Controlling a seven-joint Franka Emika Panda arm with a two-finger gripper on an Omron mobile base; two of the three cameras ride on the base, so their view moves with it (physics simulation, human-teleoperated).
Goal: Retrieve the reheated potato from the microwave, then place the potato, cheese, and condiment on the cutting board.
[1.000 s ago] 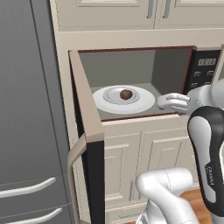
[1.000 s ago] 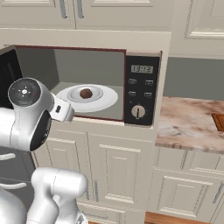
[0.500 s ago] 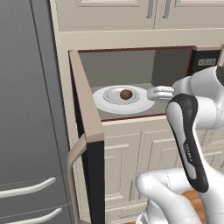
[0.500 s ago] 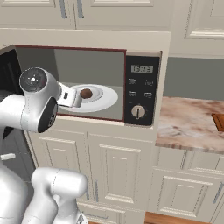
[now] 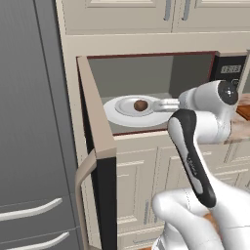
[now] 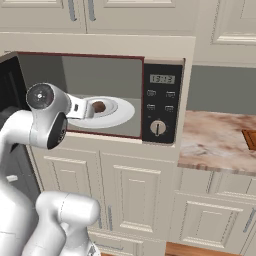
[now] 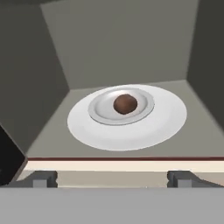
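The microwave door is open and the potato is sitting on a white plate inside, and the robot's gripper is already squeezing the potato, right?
Not quite. The gripper is open and short of the potato, not squeezing it; the hand view shows both fingertips at the microwave's front edge, apart from the white plate. The rest is right: the door is open and the potato sits on the plate inside.

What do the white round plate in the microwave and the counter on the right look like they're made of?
White round plate: likely glazed ceramic, smooth, uniform white with soft shading. Counter: looks like polished marble, with mottled beige-pink veining. Both are rendered, so this stays a guess.
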